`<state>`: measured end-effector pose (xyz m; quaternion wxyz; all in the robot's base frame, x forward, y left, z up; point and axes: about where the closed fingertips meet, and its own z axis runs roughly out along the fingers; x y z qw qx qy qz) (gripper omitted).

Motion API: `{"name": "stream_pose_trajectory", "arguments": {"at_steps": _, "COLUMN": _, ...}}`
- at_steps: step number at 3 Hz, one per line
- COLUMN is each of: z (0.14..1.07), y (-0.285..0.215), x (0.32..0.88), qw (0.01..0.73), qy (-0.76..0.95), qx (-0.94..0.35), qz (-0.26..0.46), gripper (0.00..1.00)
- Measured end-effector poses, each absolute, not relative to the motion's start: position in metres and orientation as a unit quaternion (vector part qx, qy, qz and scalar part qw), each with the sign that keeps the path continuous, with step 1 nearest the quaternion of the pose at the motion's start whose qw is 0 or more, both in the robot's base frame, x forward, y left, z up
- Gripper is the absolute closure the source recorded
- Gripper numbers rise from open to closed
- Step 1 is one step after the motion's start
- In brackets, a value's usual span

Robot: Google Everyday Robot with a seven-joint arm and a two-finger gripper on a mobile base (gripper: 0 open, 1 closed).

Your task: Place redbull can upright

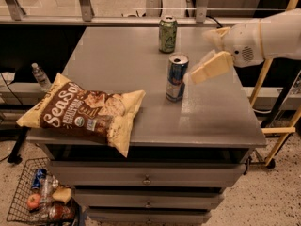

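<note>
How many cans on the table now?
2. The redbull can stands mid-table beside the gripper; the green can stands at the far edge. The chip bag could hide more.

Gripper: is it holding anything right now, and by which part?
Nothing is held. The gripper hangs open beside the redbull can, apart from it; the can stands upright on the table.

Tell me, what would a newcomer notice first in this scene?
The big brown-and-yellow chip bag sprawls over the front left edge of the grey table. Near the middle, the slim redbull can stands upright, and the robot's cream gripper hovers open just to its right, not touching it.
</note>
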<state>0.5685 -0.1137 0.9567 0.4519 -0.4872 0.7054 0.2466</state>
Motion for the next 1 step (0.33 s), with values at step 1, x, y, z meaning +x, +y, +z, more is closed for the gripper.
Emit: {"name": "stream_pose_trajectory", "arguments": {"at_steps": 1, "z": 0.9527, "y": -0.1198, "x": 0.5673, "qw": 0.443, "qy": 0.713, "qx": -0.488, "qz": 0.24, "gripper": 0.0}}
